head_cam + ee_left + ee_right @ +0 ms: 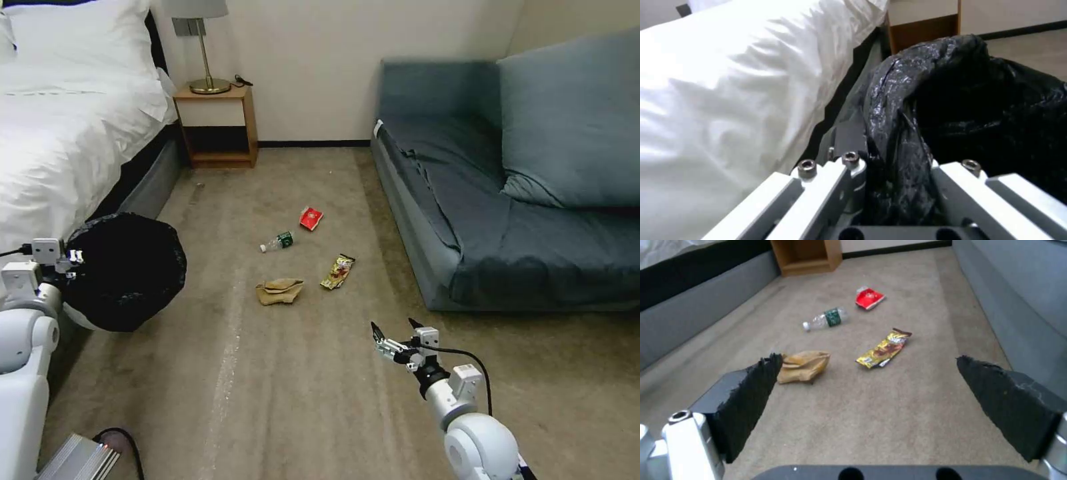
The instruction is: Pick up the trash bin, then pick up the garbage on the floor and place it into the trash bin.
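Head view is showing the left gripper point(75, 257) holding the trash bin point(123, 270) up beside the bed point(60, 133), the bin tilting so its mouth faces toward the sofa point(507, 200) side. Left wrist view is showing those fingers point(853, 146) clenched on the rim of the black bag. Right gripper point(395, 333) is hovering low over the carpet point(267, 400), its jaws spread wide and grasping nothing.

Garbage is lying on the carpet between bed and sofa. Nearest the gripper, the crumpled paper bag point(802, 366) is sitting by the yellow-brown wrapper point(885, 348), whose long axis is running toward the sofa's far end. Beyond them, the bottle point(826, 319) is lying on its side, cap pointing toward the bed, and the red packet point(869, 298) is resting farthest off.
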Motion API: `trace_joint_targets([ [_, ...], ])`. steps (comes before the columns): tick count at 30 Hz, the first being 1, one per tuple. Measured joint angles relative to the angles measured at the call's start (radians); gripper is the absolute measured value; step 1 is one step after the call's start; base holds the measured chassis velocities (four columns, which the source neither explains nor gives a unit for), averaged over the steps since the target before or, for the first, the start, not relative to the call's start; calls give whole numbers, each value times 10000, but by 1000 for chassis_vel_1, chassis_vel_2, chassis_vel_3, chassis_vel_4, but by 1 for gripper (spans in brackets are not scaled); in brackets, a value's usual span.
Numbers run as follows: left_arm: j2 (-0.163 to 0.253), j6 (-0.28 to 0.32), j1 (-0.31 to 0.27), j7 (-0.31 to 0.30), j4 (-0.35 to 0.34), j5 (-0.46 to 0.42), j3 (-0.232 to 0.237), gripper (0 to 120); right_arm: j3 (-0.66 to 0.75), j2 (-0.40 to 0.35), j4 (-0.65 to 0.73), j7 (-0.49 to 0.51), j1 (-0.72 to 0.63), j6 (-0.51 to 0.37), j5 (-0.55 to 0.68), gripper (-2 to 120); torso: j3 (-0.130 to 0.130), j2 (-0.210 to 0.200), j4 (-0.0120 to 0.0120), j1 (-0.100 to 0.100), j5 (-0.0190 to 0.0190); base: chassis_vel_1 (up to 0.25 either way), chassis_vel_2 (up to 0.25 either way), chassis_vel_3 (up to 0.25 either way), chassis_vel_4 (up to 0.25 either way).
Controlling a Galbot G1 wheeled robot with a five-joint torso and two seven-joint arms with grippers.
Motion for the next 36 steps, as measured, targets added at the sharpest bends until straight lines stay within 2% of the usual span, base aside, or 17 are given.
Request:
trace_joint_targets([
  [18,45,-149,-26,4,181,-110,-55,5,-99,111,-181,-44,119,65,-12,100,0,0,-1,0,0,-37,37,37,-40],
  [26,258,-152,-227,-14,361,-197,-119,5,-104,121,-203,-33,203,47,-4,100,0,0,0,0,0,-46,45,60,-51],
  [36,335,-195,-314,-15,488,-200,31,5,-431,397,-326,-3,548,-80,-33,100,0,0,0,0,-1,-61,57,62,-63],
])
